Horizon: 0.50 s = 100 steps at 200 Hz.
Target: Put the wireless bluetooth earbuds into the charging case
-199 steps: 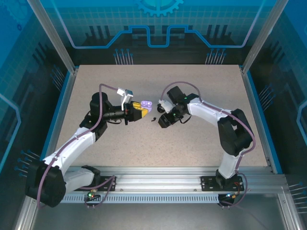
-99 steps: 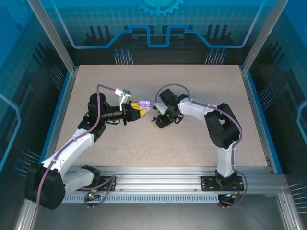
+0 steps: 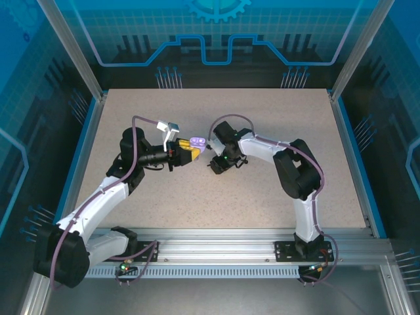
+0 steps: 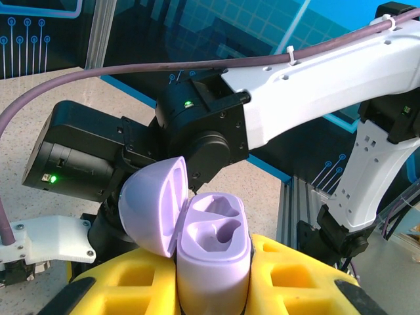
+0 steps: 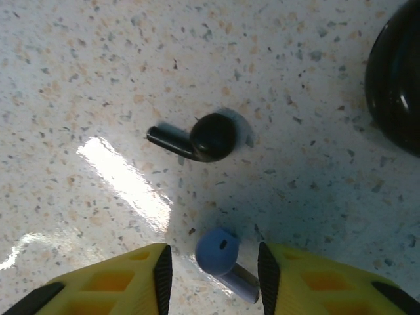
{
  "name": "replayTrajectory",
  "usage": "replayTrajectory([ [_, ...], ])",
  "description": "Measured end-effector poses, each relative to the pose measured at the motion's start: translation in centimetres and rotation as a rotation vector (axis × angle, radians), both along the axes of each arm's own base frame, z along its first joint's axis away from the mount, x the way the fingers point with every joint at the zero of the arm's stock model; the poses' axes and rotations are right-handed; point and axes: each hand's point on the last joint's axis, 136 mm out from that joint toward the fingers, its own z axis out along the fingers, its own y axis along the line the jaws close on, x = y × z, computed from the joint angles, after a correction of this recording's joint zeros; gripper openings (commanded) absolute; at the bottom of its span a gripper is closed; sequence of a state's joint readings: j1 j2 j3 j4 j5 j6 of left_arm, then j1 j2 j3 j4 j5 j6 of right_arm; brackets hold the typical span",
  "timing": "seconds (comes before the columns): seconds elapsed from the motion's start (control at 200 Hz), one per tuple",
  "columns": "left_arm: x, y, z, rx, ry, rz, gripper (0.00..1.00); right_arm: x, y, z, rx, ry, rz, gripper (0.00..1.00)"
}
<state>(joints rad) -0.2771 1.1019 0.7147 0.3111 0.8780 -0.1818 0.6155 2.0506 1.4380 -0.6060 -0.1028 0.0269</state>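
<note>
Left wrist: left gripper (image 4: 213,292) has its jaws clamped on the lavender charging case (image 4: 213,252), with the yellow pads (image 4: 118,289) on either side of its base. The case stands upright in this view. Its lid (image 4: 154,210) is swung open to the left, and both moulded wells face the camera. The right arm (image 4: 315,85) sits close behind the case, a white link over a black wrist.

Right wrist: right gripper (image 5: 213,279) points down at the speckled worktop (image 5: 98,65) with its jaws apart. A pale blue earbud (image 5: 218,254) lies on the worktop between the yellow pads (image 5: 105,282), bulb toward the middle and stem angled toward the right-hand pad. There is a clear gap on the bulb side. I can't tell whether the stem tip touches the other pad. A black earbud (image 5: 210,136) lies flat just beyond it, apart from the blue one, with its stem pointing left in this view. A dark glossy object (image 5: 397,72) is cut off at the upper right edge; I can't tell what it is.

Top external: both grippers meet near the worktop (image 3: 262,118) centre. The charging case (image 3: 197,142) is at the tip of the left gripper (image 3: 190,149). The right gripper (image 3: 216,164) is just beside it, not touching.
</note>
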Motion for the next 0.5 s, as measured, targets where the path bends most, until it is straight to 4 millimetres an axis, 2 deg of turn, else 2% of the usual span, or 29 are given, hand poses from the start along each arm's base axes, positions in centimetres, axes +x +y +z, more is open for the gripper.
replayTrajectory([
  [0.5, 0.0, 0.1, -0.3, 0.005, 0.017, 0.005, 0.12, 1.3, -1.1, -0.1, -0.054, -0.015, -0.118, 0.39],
])
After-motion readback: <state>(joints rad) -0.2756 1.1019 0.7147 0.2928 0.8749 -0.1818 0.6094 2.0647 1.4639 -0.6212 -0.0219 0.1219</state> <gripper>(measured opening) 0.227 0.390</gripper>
